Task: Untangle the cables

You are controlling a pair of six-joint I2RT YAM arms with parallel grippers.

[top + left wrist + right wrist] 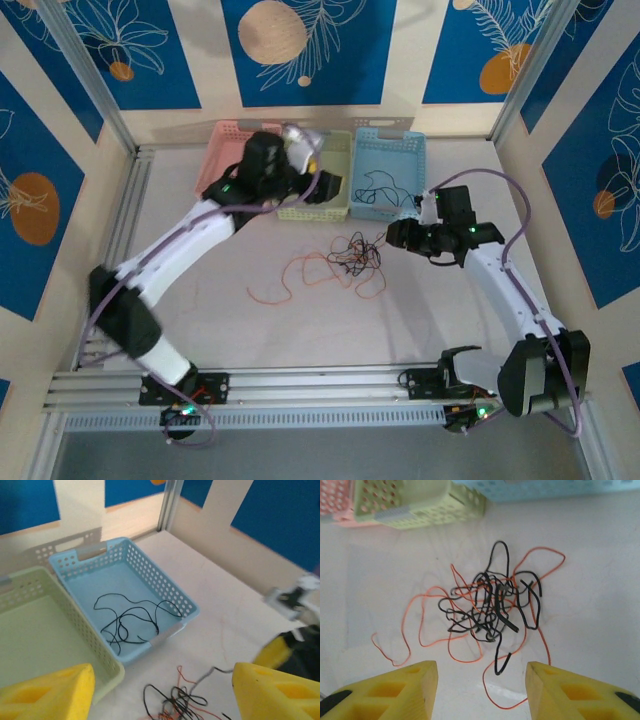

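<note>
A: Cables (490, 605) – where rn?
B: Most sit in one tangle (355, 255) on the table (600, 580), just ahead of the right gripper (481, 670). One black cable (131, 615) lies alone in the blue basket (165, 587), ahead of & below the left gripper (163, 680)
A: Grippers?
B: Both released, jaws apart, nothing betw them. The tangle is well below the left one
A: What could go wrong?
B: IMO the main risk is a pinch in the middle of the knot. That would catch several strands at once, so a pull lifts the whole bunch or cinches it tighter. The strands are thin & limp, so one may slip out of the pads. The orange-red cable (419, 625) loops out wide to the right gripper's left, so dragging it could snag the black ones. Both arms can reach the same spot, so a bump is poss
A: Counts?
B: 3 baskets: pink basket (222, 150), green basket (30, 580), blue. 2 grippers. 1 black cable sorted. In the tangle there are several black strands & at least 1 orange-red; too knotted for an exact no
</note>
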